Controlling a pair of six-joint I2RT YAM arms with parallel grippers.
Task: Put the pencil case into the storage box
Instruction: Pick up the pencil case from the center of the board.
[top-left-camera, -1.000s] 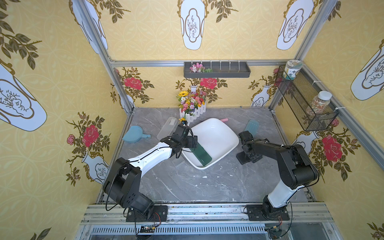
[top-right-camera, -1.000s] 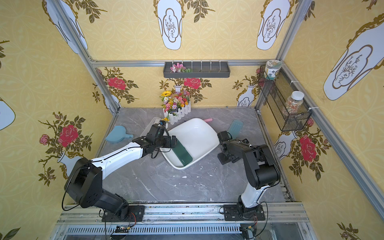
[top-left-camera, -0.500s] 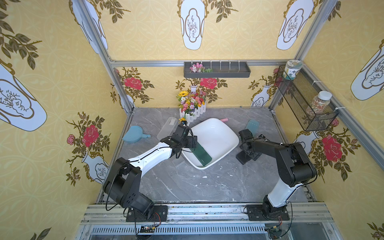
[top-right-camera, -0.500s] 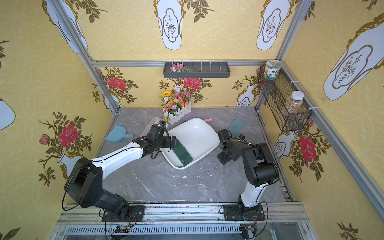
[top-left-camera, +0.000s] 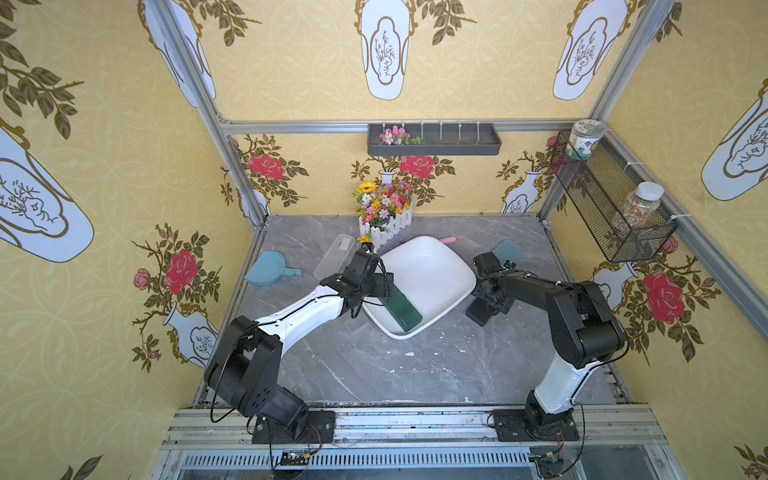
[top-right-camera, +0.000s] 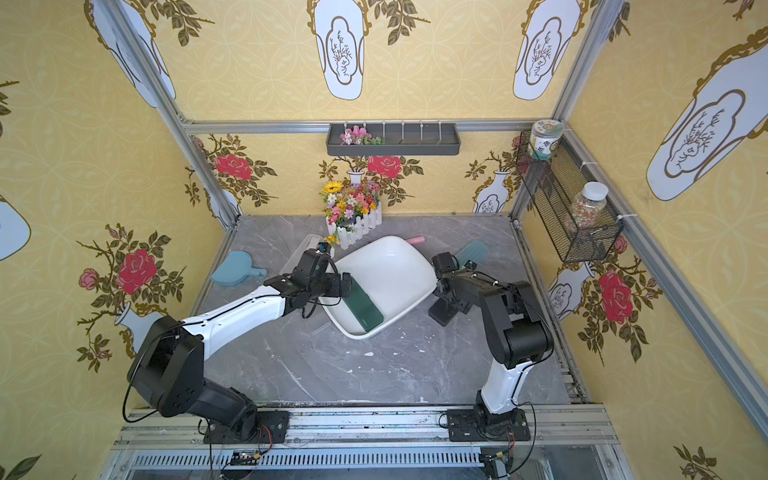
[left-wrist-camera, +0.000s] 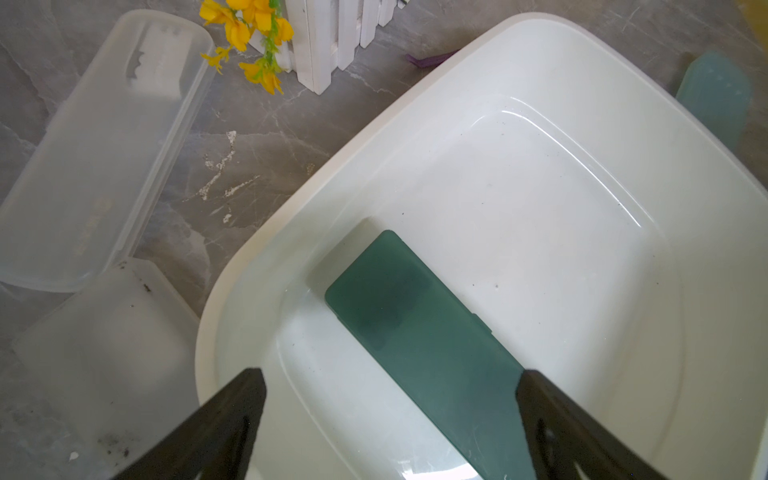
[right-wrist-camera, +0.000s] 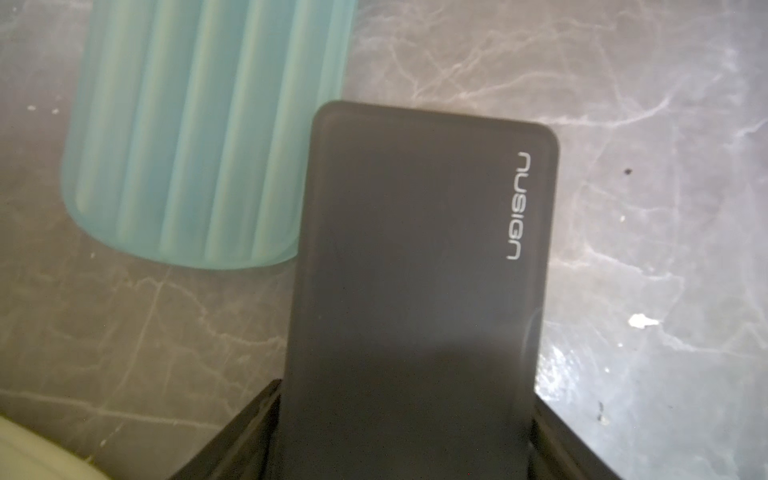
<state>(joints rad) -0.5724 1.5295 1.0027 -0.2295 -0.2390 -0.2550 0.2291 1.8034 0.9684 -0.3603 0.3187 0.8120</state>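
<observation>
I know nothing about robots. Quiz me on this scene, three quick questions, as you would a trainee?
1. True or false: the green case lies inside the tub.
2. Fill in: the left gripper has its jaws ___.
3. The dark grey case sits between the fingers of: A the left gripper, B the right gripper, C neither.

Key: 1 true; 2 open; 3 B.

Yellow floral-papered walls (top-left-camera: 291, 62) enclose a grey, white-veined marble floor (top-left-camera: 415, 374).
</observation>
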